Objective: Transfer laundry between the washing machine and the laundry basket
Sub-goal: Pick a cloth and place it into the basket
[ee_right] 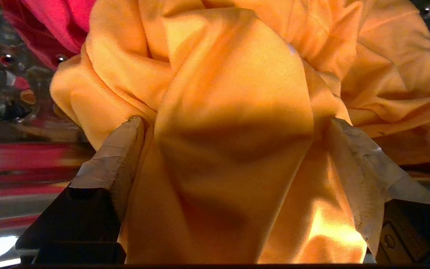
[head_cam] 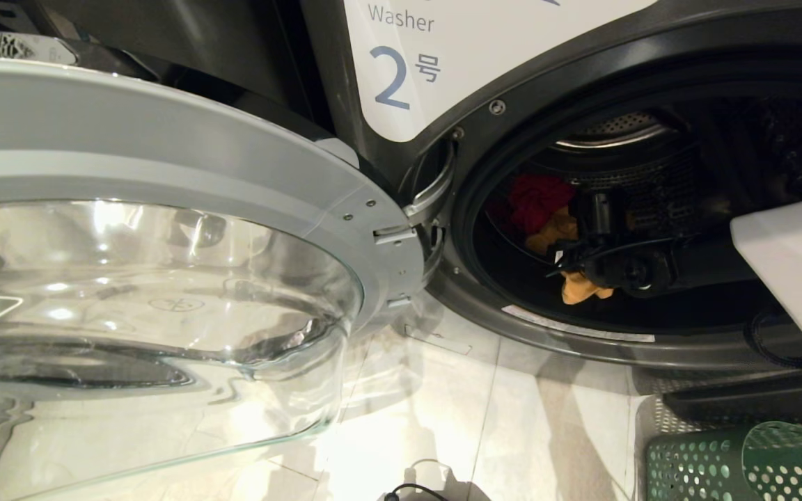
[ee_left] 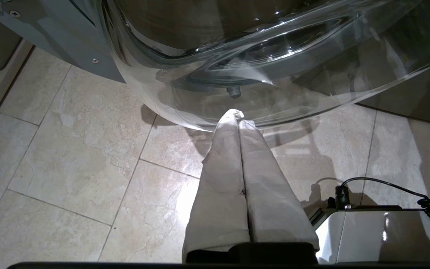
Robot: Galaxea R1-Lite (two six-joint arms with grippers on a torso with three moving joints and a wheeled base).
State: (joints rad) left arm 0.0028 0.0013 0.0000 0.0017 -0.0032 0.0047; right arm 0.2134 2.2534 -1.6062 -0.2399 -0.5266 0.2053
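Right fingers (ee_right: 343, 157) spread wide around yellow-orange garment (ee_right: 233, 112) inside drum.

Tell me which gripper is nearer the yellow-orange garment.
Right. The right gripper is inside the washing machine drum, its open fingers straddling the yellow-orange garment. The left gripper hangs shut outside, over the floor tiles by the open glass door.

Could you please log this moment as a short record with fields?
washer door: open, swung to the robot's left
drum contents: yellow-orange garment, magenta-red garment behind it
right gripper: inside the drum, fingers spread wide around a yellow-orange fold
left gripper: shut, empty, over the floor tiles below the door glass
laundry basket: on the floor, below the drum opening
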